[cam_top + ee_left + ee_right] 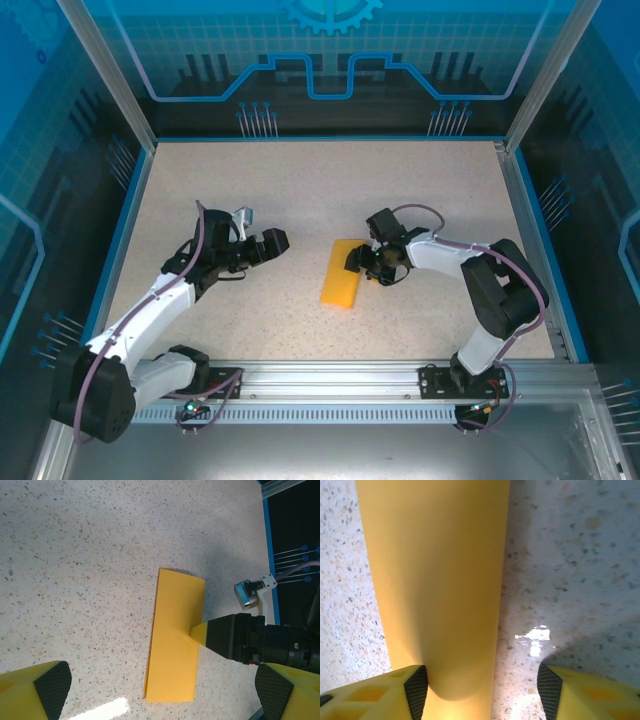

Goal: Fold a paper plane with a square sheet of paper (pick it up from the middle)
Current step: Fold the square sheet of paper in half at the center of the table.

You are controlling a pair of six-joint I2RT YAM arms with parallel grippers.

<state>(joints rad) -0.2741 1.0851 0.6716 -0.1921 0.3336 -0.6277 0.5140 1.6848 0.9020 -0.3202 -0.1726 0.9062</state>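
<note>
We've got a pale speckled table (300, 190) here, framed by a thin blue rim (128, 215). Along its near edge runs a slotted aluminium rail (330, 375). Silver posts (105, 70) rise at the back corners, and there's a gear graphic (330, 12) on the blue wall behind. Up close, we catch a bright glare (535, 635) on the tabletop.

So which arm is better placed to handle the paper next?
Probably right: the right gripper stands open at the edge of the orange-yellow paper rectangle; the left gripper hovers open, apart from it.
</note>
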